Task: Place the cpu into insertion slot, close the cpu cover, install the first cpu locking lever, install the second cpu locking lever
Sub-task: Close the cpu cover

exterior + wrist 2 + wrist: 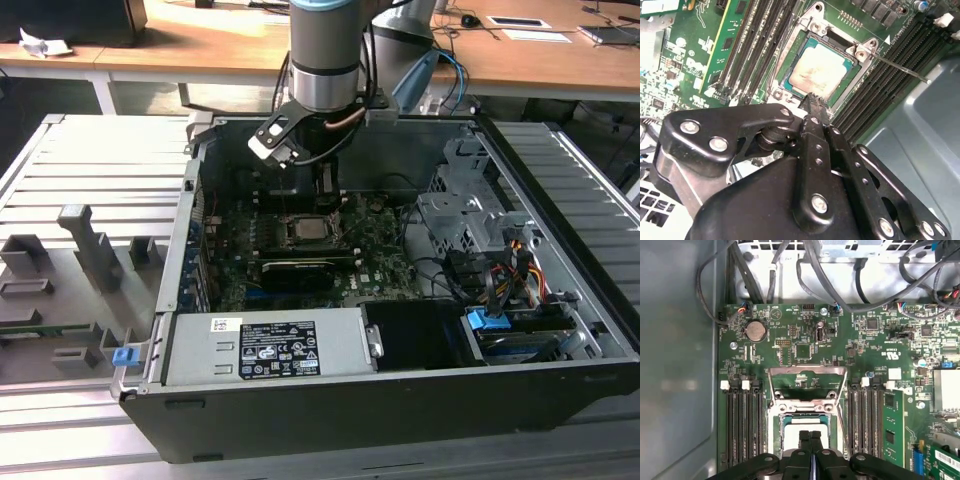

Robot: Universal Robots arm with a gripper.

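Closest to the lens in both wrist views is the black linkage of the gripper, its two slim fingers pressed flat together and pinching nothing. Just past their tips lies the cpu, pale face up and sitting square and level inside the insertion slot, so the placing step looks done. The fingertips hang over the chip's edge on the side towards the cable bundle, apart from the chip as far as I can judge. The cpu cover is swung open, tipped back from the far edge of the slot towards those cables, with green motherboard showing through its square opening; its hinge edge runs across the line of the fingers, directly ahead of them over the chip. A thin wire locking lever angles out, unlatched, from a corner of the slot over the memory slots. In the exterior view the arm stands above the board in the open case, a little to the far side of the slot.
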